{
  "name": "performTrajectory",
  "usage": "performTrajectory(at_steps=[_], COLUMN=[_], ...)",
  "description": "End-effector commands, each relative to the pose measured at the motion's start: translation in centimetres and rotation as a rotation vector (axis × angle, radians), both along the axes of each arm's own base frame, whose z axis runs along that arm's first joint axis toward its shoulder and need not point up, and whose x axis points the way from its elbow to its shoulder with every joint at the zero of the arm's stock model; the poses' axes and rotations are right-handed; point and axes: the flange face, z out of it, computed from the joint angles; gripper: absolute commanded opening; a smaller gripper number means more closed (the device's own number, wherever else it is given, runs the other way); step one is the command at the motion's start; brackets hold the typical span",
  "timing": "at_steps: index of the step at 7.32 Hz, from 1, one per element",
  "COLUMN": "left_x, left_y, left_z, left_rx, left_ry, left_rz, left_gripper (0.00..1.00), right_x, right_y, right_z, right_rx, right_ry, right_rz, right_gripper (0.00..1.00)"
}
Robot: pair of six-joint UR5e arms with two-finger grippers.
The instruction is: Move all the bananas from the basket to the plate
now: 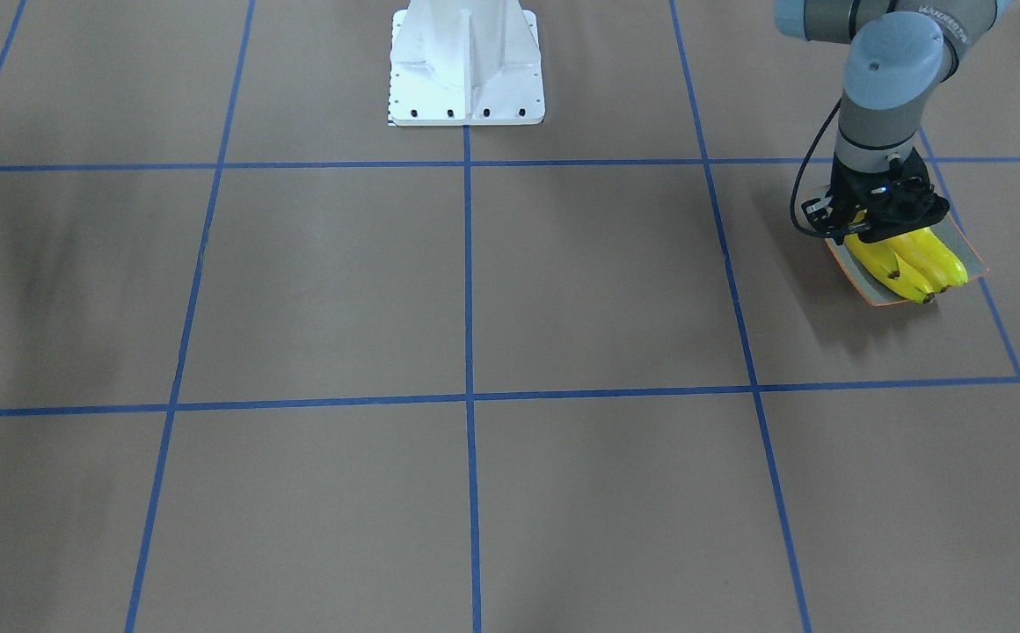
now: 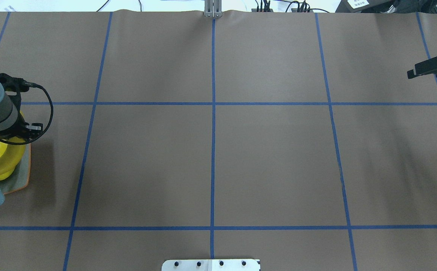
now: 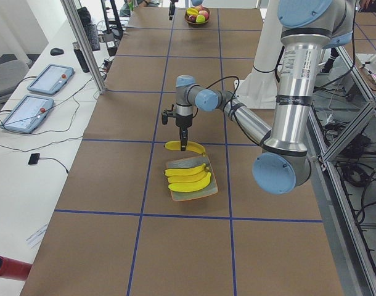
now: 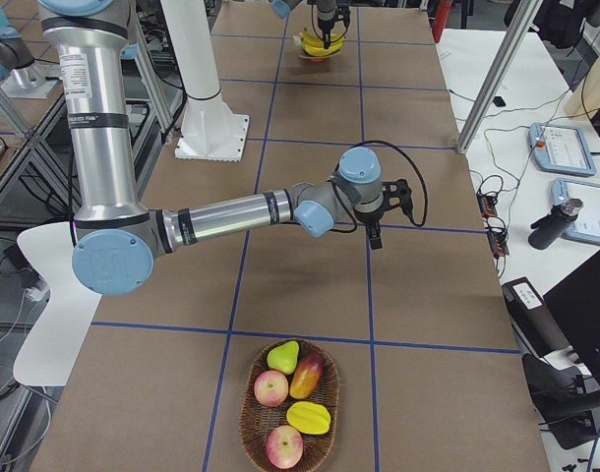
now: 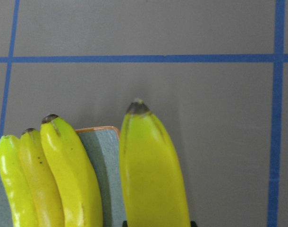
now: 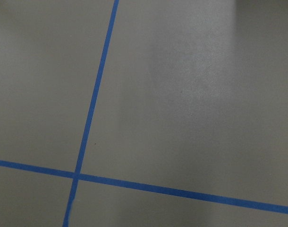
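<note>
Three yellow bananas [image 3: 189,179] lie side by side on the grey-green plate [image 3: 179,164] with its orange rim, at the table's left end. My left gripper [image 3: 183,147] is shut on another banana [image 3: 197,148], held low beside the plate's edge. In the left wrist view this banana [image 5: 151,175] hangs right of the plate's corner [image 5: 104,151], mostly over bare table. The wicker basket [image 4: 256,433] at the other end holds apples and other fruit; no banana shows in it. My right gripper [image 2: 427,67] hovers open and empty over the table.
The robot's white base [image 1: 466,70] stands at the table's middle edge. Blue tape lines grid the brown table top. Tablets [image 3: 49,77] and cables lie on a side bench. A metal post [image 3: 89,49] rises at the table's long edge.
</note>
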Motion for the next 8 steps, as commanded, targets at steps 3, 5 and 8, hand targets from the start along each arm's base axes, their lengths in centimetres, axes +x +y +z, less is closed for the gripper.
performTrajectory(at_steps=[3, 5, 8], left_x=[0.8, 1.2, 1.2], left_y=[-0.7, -1.0, -1.0], left_z=[2.9, 3.6, 4.6], left_rx=[-0.058, -0.071, -0.084], left_ry=[-0.052, -0.063, -0.078], left_rz=[-0.025, -0.027, -0.025], left_gripper=[0.00, 0.00, 0.51], right_x=[0.1, -0.1, -0.2], right_y=[0.1, 0.1, 0.2], right_z=[0.1, 0.0, -0.5], right_rx=[-0.009, -0.011, -0.014], right_ry=[-0.002, -0.008, -0.034], right_rz=[0.006, -0.001, -0.021], right_gripper=[1.00, 1.00, 1.00])
